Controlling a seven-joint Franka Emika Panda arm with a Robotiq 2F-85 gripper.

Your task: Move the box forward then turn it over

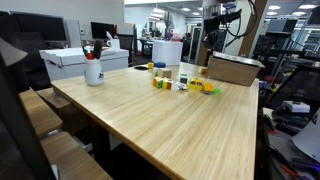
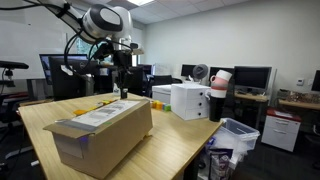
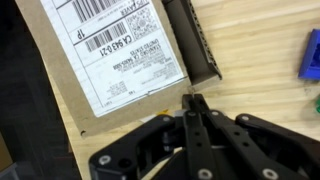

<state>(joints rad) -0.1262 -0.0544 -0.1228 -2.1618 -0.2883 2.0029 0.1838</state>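
Observation:
The box (image 1: pixel 233 68) is a wide brown cardboard box at the far right end of the wooden table. It fills the foreground in an exterior view (image 2: pixel 100 135). In the wrist view its tan face (image 3: pixel 60 60) carries a white shipping label. My gripper (image 3: pixel 192 99) is shut, fingertips together, with the edge of the box's lid between them. The tips are on the lid's edge, at its corner. In both exterior views the gripper (image 1: pixel 209 38) (image 2: pixel 122 88) hangs above the table close to the box.
Small coloured toys (image 1: pixel 185 83) lie on the table beside the box; a blue one shows in the wrist view (image 3: pixel 311 52). A white cup with pens (image 1: pixel 93 70) stands at the left. A big white lidded box (image 2: pixel 188 100) and desks with monitors surround the table.

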